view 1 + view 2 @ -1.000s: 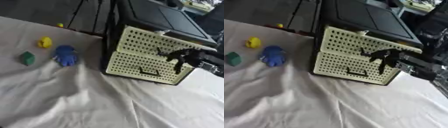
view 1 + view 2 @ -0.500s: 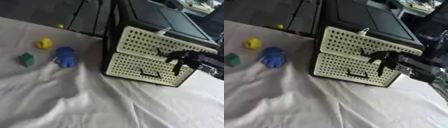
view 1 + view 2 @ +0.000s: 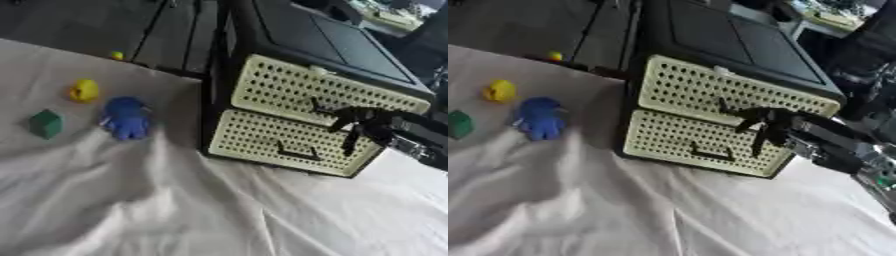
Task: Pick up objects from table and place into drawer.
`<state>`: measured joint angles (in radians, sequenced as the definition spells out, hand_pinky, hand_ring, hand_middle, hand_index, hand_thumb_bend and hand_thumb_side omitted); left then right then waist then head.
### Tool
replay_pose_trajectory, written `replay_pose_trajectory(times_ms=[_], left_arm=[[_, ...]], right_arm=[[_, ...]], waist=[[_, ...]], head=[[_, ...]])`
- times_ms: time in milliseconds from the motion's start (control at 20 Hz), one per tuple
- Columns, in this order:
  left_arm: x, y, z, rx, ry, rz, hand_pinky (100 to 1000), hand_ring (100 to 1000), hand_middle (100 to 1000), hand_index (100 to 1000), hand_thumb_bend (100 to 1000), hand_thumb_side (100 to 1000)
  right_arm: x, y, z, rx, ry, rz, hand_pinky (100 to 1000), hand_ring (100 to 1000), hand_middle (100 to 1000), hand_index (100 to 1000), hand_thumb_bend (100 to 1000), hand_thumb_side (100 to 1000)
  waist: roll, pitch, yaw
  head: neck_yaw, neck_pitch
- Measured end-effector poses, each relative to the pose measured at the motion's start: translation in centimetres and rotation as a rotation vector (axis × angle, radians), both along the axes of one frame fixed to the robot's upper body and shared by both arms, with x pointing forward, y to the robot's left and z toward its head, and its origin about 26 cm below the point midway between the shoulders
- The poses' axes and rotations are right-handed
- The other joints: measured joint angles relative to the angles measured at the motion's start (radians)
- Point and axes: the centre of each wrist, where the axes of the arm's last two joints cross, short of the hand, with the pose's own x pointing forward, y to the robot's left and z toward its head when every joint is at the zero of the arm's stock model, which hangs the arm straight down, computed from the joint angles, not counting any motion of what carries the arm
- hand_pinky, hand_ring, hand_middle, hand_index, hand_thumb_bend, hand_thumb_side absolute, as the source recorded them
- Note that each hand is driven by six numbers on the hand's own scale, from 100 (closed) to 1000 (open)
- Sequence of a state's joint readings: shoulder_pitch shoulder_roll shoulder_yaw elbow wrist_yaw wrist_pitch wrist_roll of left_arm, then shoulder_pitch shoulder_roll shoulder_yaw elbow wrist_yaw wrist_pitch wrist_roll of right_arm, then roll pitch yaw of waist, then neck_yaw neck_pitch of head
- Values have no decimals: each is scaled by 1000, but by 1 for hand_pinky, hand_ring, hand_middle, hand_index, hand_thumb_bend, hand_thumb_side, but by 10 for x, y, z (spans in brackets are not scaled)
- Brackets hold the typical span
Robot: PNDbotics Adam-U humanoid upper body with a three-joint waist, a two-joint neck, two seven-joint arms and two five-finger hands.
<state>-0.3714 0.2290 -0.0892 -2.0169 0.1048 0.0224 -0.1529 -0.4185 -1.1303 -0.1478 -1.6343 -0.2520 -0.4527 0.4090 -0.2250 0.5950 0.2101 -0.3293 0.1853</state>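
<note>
Right robot hand (image 3: 765, 125) enters from 3 o'clock, black, thin fingers (image 3: 352, 141) spread and hanging down over the front of the drawer unit (image 3: 297, 120). Fingers look straight and apart, clamped on nothing; we cannot tell whether the tips touch the drawer face. Left robot hand shows in neither view.

Drawer unit: black casing, two cream fronts punched with a regular grid of small round holes, plastic-looking. The robot hand sits at the seam between upper drawer (image 3: 319, 90) and lower drawer (image 3: 289, 142), toward the unit's 3 o'clock end. A dark, shallow handle (image 3: 296, 151) marks the lower front, at 7 o'clock from the fingers. Both fronts look pushed in.

Surface (image 3: 175, 205) is draped in a pale, wrinkled cloth, with long folds running out from the unit's base.

Task objects lie well apart from the robot hand, out at 9 o'clock of the unit: a blue rounded figure (image 3: 127, 117) nearest the casing, a yellow rounded lump (image 3: 84, 91) at its 10 o'clock, a small green block (image 3: 45, 124) at its 9 o'clock. A tiny yellow ball-like thing (image 3: 116, 55) sits at the cloth's far edge, at 12 o'clock.

Against the frames a second and half a second back: robot hand holds the same place on the drawer fronts, objects unmoved; only the view has shifted slightly.
</note>
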Motion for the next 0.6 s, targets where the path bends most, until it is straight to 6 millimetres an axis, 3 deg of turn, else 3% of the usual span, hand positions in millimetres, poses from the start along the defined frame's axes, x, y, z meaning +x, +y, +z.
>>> replay_pose_trajectory(times_ms=[250,600], left_arm=[[0,0,-1,0,5,1,535,581,682,864,264,1000],[4,4,-10,-15,54,12,539,586,686,865,271,1000]], right_arm=[[-2,-1,-15,-27,59,3,623,529,891,976,100,1000],[-20,16,-35,-145,132,78,613,539,890,971,100,1000]], waist=[[6,-9,-25],[11,-82,-77]], head=[[-1,5],[8,56]])
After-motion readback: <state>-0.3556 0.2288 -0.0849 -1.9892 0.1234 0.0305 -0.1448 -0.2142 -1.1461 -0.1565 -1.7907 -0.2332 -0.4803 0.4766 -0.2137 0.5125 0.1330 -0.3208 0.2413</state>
